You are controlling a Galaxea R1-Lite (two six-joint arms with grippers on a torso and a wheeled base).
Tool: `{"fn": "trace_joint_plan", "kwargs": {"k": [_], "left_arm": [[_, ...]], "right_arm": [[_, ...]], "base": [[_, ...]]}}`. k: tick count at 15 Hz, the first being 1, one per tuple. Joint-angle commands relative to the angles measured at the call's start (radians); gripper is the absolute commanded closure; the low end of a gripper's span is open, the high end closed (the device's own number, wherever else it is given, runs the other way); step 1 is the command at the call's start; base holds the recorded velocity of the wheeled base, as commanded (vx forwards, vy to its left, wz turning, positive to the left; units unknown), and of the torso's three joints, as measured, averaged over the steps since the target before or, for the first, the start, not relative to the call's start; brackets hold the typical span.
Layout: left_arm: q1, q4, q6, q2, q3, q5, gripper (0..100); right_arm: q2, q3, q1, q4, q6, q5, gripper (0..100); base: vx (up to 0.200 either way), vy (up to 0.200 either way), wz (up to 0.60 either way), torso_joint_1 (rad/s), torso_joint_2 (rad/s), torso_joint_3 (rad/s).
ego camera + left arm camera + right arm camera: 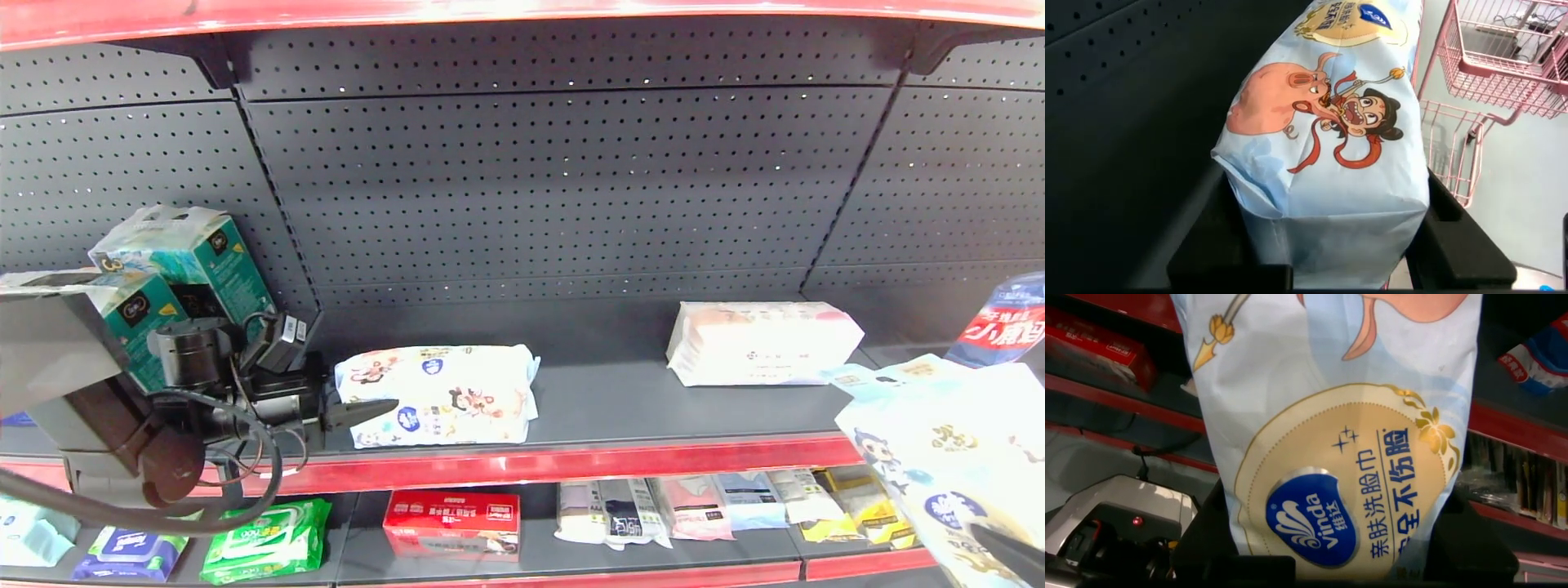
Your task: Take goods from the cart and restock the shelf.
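A pale-blue tissue pack with cartoon figures [445,394] lies on the dark middle shelf [604,392], left of centre. My left gripper [367,402] is at its left end, and the left wrist view shows that pack [1331,131] squeezed between both fingers [1204,229], so the gripper is shut on it. At the lower right, my right gripper [992,539] is shut on a second pack of the same kind [939,441], held in the air in front of the shelf. This pack [1331,441] sits between the right gripper's dark fingers [1212,539].
A white tissue pack [759,343] lies on the shelf's right part. Green boxes [184,261] are stacked at its left end. A blue-and-red bag [1008,322] stands at far right. The lower shelf [571,563] holds several small packs. The pink cart [1503,65] stands behind.
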Motion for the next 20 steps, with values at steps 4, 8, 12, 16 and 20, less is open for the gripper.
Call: {"fn": "trace_joint_plan", "kwargs": {"k": [4, 8, 12, 16, 20], "left_arm": [[0.017, -0.111, -0.030, 0.031, 0.059, -0.001, 100], [0.020, -0.133, -0.042, 0.031, 0.071, -0.003, 100], [0.020, -0.142, -0.041, 0.029, 0.074, -0.005, 100], [0.020, -0.166, -0.042, 0.029, 0.091, -0.041, 100], [0.022, -0.192, -0.050, 0.031, 0.113, -0.041, 100]], "right_arm": [[0.002, -0.005, 0.001, 0.000, -0.001, -0.001, 100], [-0.001, -0.003, 0.001, 0.002, -0.001, -0.004, 100], [-0.002, -0.003, 0.001, 0.000, -0.001, -0.004, 100], [-0.002, -0.002, -0.001, 0.000, -0.001, -0.004, 100], [-0.005, -0.002, -0.001, 0.000, -0.001, -0.004, 100]], "base": [[0.000, 0.000, 0.00, 0.000, 0.00, 0.000], [0.000, 0.000, 0.00, 0.000, 0.00, 0.000], [0.000, 0.000, 0.00, 0.000, 0.00, 0.000], [0.000, 0.000, 0.00, 0.000, 0.00, 0.000], [0.000, 0.000, 0.00, 0.000, 0.00, 0.000]]}}
